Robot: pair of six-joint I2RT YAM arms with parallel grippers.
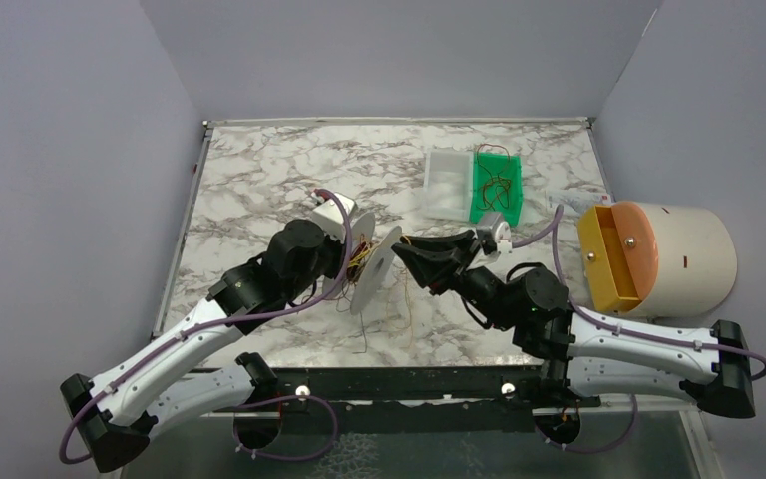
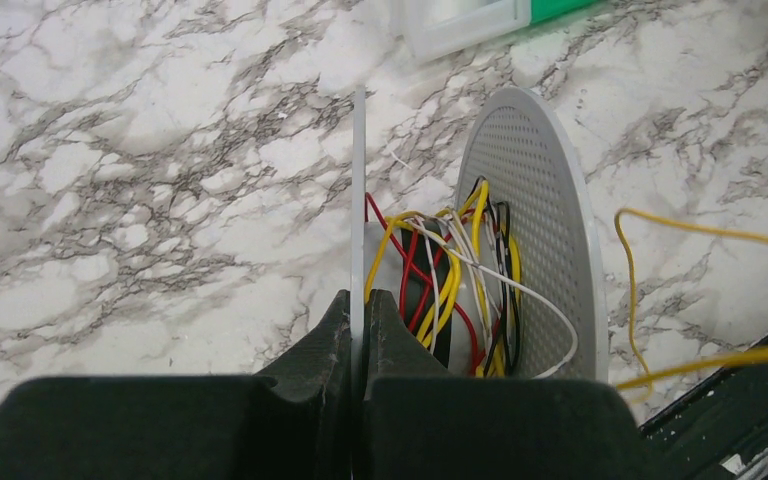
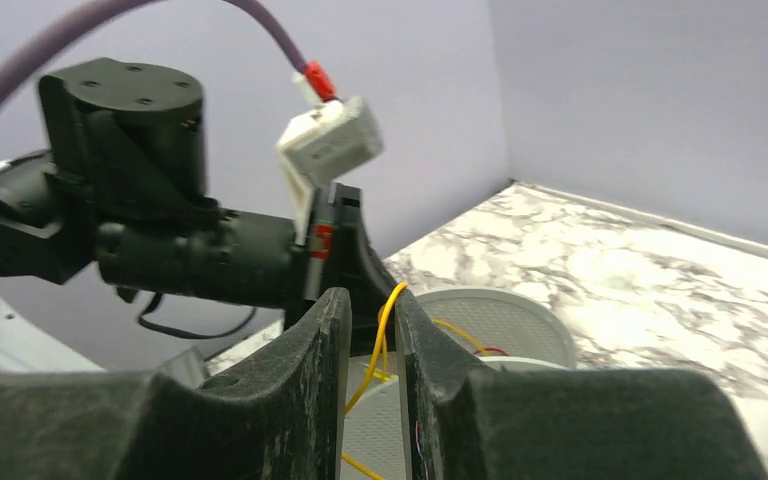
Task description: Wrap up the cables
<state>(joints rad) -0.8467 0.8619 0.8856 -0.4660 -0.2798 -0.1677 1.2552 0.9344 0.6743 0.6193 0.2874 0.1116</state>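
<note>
The translucent white spool (image 1: 377, 267) is held up over the table's middle, with a tangle of yellow, red, white and black cables (image 2: 450, 270) between its two perforated flanges (image 2: 535, 200). My left gripper (image 2: 358, 300) is shut on the near flange's thin rim (image 2: 358, 180). My right gripper (image 3: 372, 300) sits just right of the spool (image 3: 490, 320), its jaws a narrow gap apart. One yellow cable (image 3: 388, 320) runs through that gap and lies against the right finger. A loose yellow cable (image 2: 650, 225) trails onto the table.
A green bin (image 1: 497, 190) holding thin wires and a clear white tray (image 1: 447, 185) stand at the back. A cream cylinder with an orange-yellow box (image 1: 658, 254) is at the right edge. Loose wires (image 1: 399, 319) lie before the black front rail (image 1: 399, 384).
</note>
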